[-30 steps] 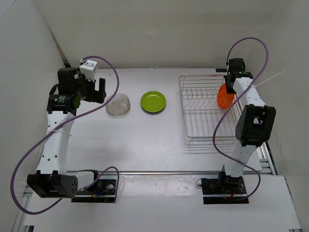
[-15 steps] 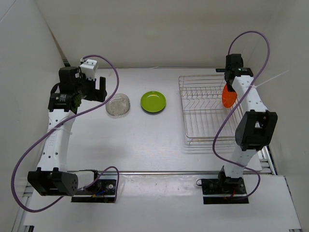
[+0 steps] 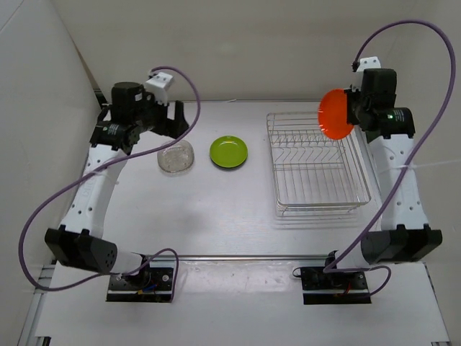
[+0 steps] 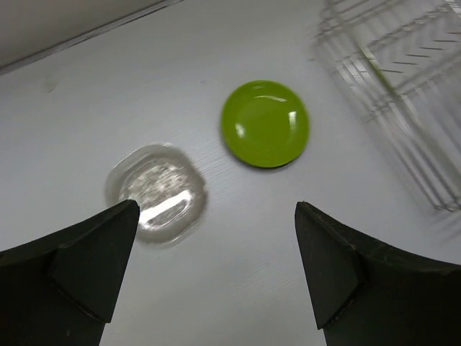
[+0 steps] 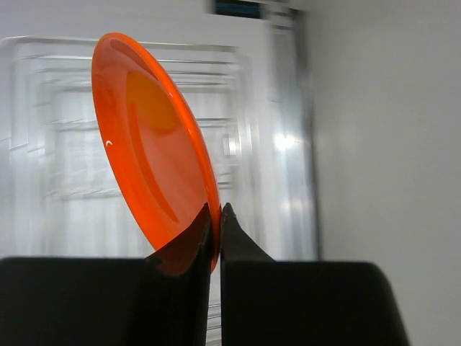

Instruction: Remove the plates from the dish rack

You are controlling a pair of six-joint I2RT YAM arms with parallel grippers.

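Right wrist view shows your right gripper (image 5: 216, 211) pinching the orange plate (image 5: 144, 144) by its rim; your left gripper (image 4: 216, 209) hangs wide open, empty.

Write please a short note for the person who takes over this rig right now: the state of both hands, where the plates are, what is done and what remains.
Right hand: shut on the rim of the orange plate, held on edge in the air over the far end of the dish rack.
Left hand: open, holds nothing, hovers over the table.
Done: the lime green plate and a clear plate lie flat on the table left of the rack, apart from each other.
Left: set the orange plate on the table. The top view shows no other plate in the rack, but a clear one would be hard to see, so check.
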